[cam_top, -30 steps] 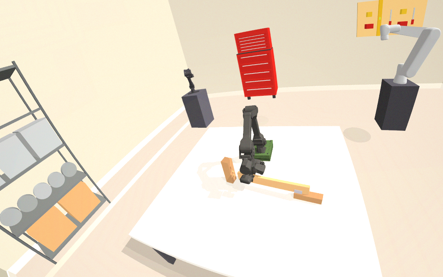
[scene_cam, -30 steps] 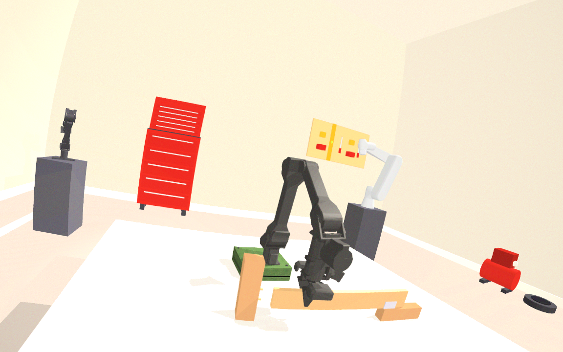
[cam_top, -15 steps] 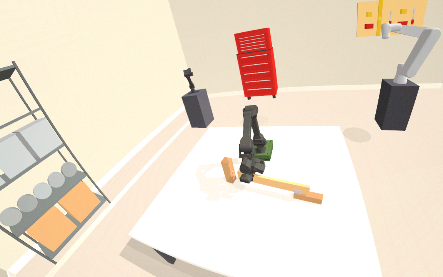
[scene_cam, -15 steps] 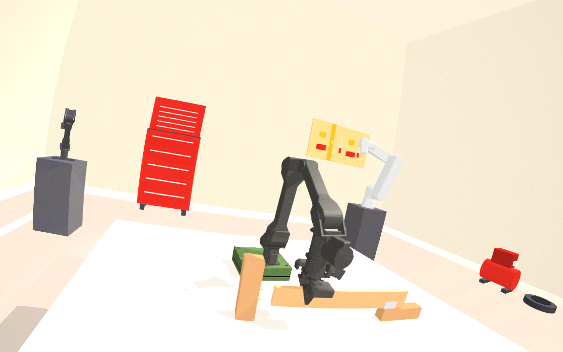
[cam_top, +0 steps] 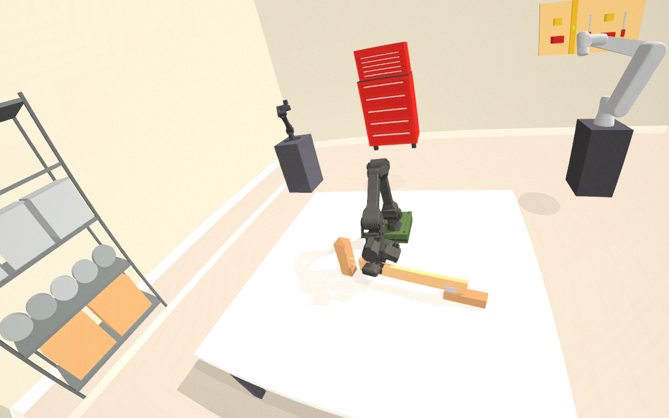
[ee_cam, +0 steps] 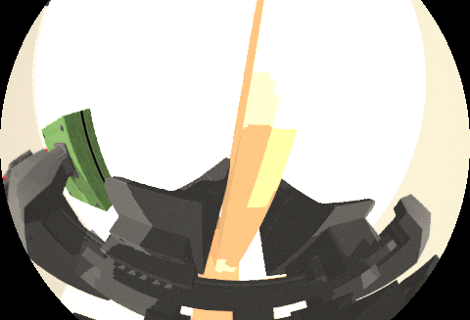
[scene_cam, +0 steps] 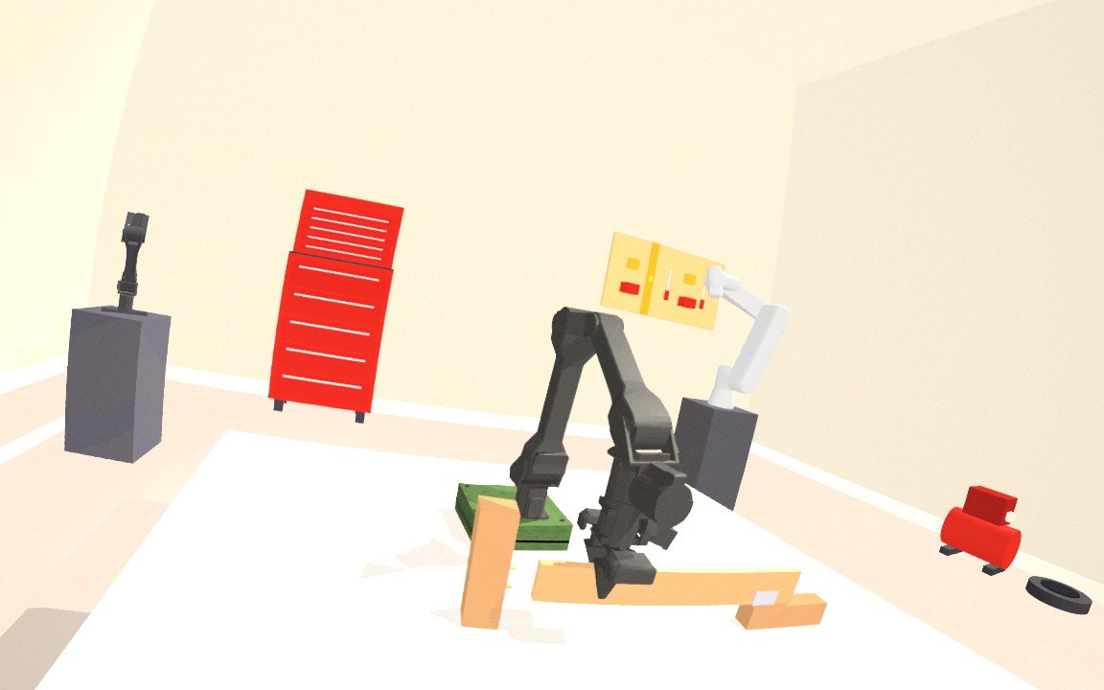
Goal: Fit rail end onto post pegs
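The wooden rail [cam_top: 425,278] [scene_cam: 710,587] [ee_cam: 245,173] looks about level, its near end raised off the table. Its far end sits at the pale bracket [cam_top: 449,289] [scene_cam: 764,598] on the low footboard block [cam_top: 473,298] [scene_cam: 783,612]. My gripper [cam_top: 373,269] [scene_cam: 611,582] [ee_cam: 255,183] is shut on the rail close to its near end. The upright post [cam_top: 344,256] [scene_cam: 489,562] stands just beyond that end, and its two pegs [cam_top: 352,261] [scene_cam: 510,586] point toward the rail. A small gap shows between pegs and rail end. The holes are hidden.
The arm's green base plate [cam_top: 404,229] [scene_cam: 547,534] [ee_cam: 85,159] is bolted behind the rail, on the white table [cam_top: 404,358] [scene_cam: 282,549]. The arm hangs over the rail. The shelf, red cabinet and other robots stand off the table.
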`<state>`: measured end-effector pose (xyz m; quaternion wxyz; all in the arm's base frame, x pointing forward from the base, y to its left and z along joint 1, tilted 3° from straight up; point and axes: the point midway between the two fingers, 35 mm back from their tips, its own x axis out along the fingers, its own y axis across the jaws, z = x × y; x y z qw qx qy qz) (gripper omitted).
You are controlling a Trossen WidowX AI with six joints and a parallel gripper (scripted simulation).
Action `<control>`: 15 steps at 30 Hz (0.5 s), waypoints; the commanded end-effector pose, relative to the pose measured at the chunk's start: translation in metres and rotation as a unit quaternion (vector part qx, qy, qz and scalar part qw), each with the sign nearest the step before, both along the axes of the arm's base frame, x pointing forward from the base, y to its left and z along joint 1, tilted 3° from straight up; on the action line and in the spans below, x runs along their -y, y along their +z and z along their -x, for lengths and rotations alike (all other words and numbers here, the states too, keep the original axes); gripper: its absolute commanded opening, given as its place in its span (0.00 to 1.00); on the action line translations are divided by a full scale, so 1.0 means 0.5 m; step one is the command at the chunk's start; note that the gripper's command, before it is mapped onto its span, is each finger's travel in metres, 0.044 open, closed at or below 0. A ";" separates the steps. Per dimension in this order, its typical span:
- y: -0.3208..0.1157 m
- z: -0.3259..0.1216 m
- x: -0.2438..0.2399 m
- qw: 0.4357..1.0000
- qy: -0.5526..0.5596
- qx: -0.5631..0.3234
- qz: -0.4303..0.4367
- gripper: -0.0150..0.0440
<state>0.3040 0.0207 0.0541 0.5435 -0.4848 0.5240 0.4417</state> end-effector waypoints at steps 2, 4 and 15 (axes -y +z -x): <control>0.004 0.000 -0.001 1.000 0.000 0.004 -0.001 0.25; 0.005 0.000 -0.001 1.000 0.000 0.004 -0.001 0.25; 0.010 0.002 -0.001 1.000 0.000 0.004 -0.001 0.25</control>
